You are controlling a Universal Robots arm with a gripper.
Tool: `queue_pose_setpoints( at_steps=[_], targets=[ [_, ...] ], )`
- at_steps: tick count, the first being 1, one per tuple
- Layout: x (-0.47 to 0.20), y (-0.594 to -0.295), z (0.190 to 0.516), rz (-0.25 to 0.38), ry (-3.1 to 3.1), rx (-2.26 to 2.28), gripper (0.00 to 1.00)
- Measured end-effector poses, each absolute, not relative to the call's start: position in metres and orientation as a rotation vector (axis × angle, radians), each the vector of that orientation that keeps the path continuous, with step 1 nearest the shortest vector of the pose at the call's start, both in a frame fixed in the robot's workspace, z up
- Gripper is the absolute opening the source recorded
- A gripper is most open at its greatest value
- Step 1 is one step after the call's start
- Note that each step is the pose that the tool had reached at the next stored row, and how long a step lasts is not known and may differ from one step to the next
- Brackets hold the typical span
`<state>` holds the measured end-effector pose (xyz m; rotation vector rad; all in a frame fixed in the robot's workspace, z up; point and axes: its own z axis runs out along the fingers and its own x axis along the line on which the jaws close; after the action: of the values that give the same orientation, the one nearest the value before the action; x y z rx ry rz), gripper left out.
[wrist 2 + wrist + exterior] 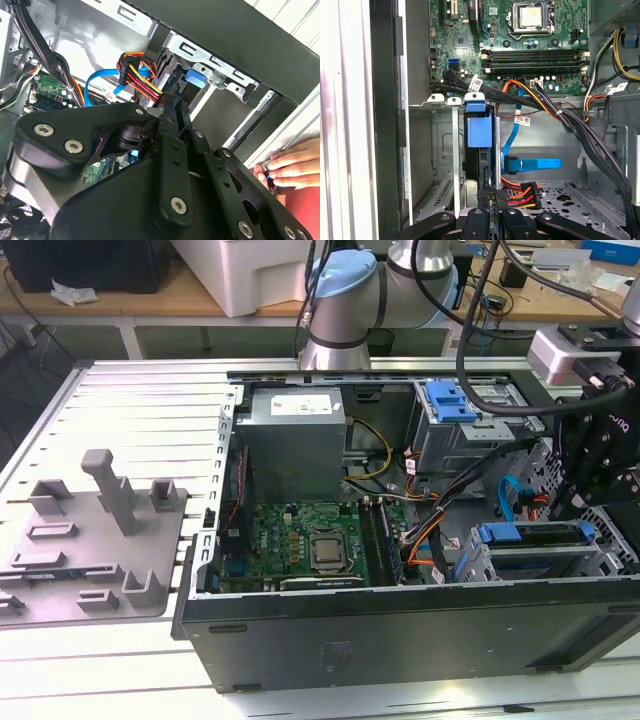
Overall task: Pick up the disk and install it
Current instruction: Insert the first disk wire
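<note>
At the exterior view's left a grey moulded fixture point(95, 540) sits on the slatted table point(150, 400), its near corner cut off by the frame edge. Beside it lies the open computer case point(400, 640), with the power supply point(295, 435) above the green motherboard point(300, 540). Further right, a tangle of black and orange cables point(440, 525) hides part of the case floor. Then comes the metal drive cage point(470, 565), and the disk point(535, 535) sits in it on edge (only its blue carrier rail and a sliver of metal show). The gripper point(578, 495) hangs just above the disk's right end, its tip lost behind the cage wall. In the first wrist view the disk point(480, 131) stands in the cage slot and runs down to the gripper point(490, 215). Whether the gripper clasps it or merely touches it cannot be told, since the black body covers the meeting point. In the second wrist view a person's hands hold a small dark object away from the case, partly cut off.
</note>
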<state>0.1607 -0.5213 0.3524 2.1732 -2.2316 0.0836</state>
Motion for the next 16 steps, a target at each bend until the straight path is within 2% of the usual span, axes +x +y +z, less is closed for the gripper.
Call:
queue_pose_setpoints(
  at_steps=[16],
  targets=[
    [0.1607, -0.5231, 0.3493, 0.084, -2.232, 2.173, 0.16]
  ],
)
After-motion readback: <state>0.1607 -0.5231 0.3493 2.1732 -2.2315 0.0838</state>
